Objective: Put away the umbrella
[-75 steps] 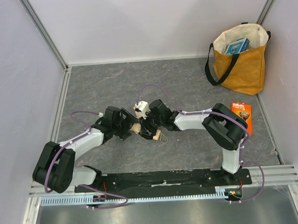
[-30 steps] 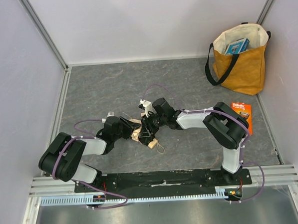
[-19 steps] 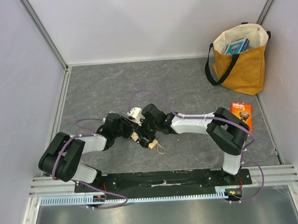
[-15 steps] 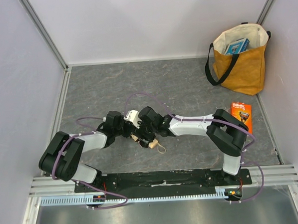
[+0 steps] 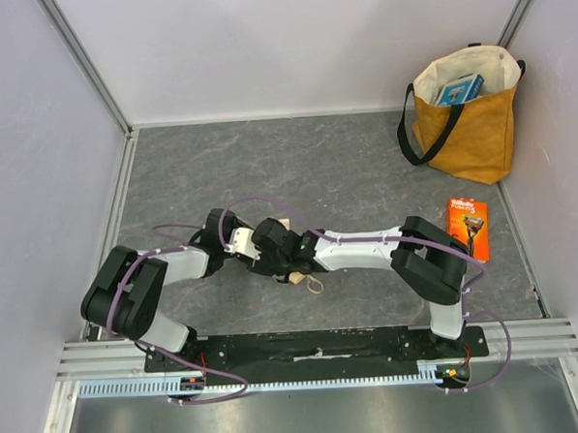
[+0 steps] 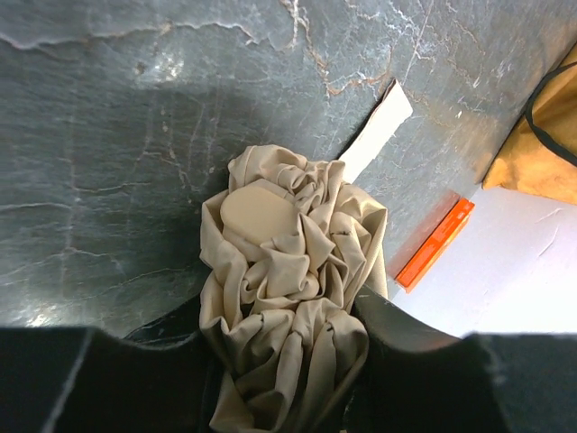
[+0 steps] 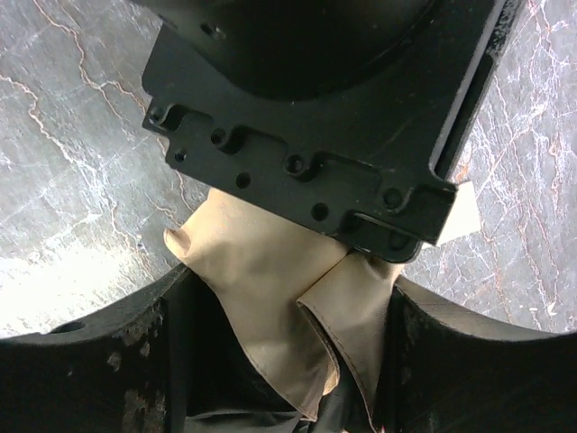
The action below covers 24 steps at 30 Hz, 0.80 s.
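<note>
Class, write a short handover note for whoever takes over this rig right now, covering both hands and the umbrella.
Left hand: shut on the umbrella, on its bunched fabric.
Right hand: jaws wide around the same fabric; whether it grips is unclear.
Umbrella: low over the near middle of the table, between both hands, wooden handle sticking out toward the near edge.
Done: canopy collapsed.
Left: stowing it, probably in the tote bag at the far right.

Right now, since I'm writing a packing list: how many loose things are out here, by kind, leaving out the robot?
umbrella: 1
bag: 1
blue box, inside the bag: 1
orange pack: 1
Total: 4
</note>
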Each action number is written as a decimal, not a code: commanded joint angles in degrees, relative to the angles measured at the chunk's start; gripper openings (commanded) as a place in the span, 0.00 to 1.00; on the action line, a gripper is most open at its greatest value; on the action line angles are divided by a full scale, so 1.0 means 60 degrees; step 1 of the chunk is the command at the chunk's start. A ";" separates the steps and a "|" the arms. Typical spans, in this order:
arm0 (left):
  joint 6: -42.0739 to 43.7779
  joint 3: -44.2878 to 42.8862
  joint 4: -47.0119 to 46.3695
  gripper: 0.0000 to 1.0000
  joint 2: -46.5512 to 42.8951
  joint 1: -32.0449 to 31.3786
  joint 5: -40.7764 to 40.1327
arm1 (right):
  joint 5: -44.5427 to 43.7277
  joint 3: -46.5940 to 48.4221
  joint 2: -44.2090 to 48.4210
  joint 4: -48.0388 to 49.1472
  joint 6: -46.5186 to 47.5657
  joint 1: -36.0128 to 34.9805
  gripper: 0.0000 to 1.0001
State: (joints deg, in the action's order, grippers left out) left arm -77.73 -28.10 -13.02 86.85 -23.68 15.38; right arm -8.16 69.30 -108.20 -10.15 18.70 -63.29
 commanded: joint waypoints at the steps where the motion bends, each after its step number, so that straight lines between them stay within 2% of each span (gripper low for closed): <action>1: -0.0286 -0.0034 0.1128 0.02 -0.0367 -0.0082 0.0629 | 0.0835 0.0155 -0.0687 0.0315 0.0355 -0.0482 0.70; 6: -0.0432 -0.0443 0.2986 0.02 -0.1450 -0.0052 0.0587 | 0.0016 0.0096 -0.0774 0.0271 0.0399 -0.0555 0.70; 8: -0.0578 -0.0459 0.3268 0.02 -0.1671 -0.0052 0.0717 | -0.0440 0.0096 -0.0819 0.0242 0.0501 -0.0658 0.71; 10: -0.0711 -0.0196 0.2439 0.02 -0.1643 -0.0052 0.1068 | -0.0252 -0.0006 -0.0659 0.0373 0.0371 -0.0702 0.71; 12: -0.0784 -0.0180 0.2447 0.02 -0.1366 -0.0052 0.1420 | -0.0075 -0.0138 -0.0526 0.0622 0.0180 -0.0702 0.73; 15: -0.1046 0.0097 0.1366 0.02 -0.1188 -0.0052 0.2094 | -0.0454 -0.0167 -0.0744 0.0666 0.0077 -0.0702 0.73; 17: -0.1121 0.0303 0.0954 0.02 -0.1290 -0.0023 0.2329 | -0.1242 -0.0168 -0.0993 0.0652 -0.0010 -0.0717 0.73; 21: -0.1048 0.0157 0.2108 0.02 -0.1730 -0.0023 0.2359 | -0.3453 -0.0299 -0.1360 0.0885 0.0018 -0.0775 0.67; 23: -0.1092 0.0142 0.2664 0.02 -0.1746 -0.0023 0.2403 | -0.4160 -0.0475 -0.1332 0.1236 0.0266 -0.0834 0.62; 24: -0.1092 0.0113 0.2914 0.02 -0.1716 -0.0037 0.2302 | -0.4350 -0.0548 -0.1317 0.1397 0.0311 -0.0834 0.56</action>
State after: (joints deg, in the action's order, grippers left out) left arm -81.30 -26.39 -1.15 79.42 -21.91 17.19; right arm -21.56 68.62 -111.94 -4.97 17.69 -68.71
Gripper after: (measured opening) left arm 0.427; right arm 0.642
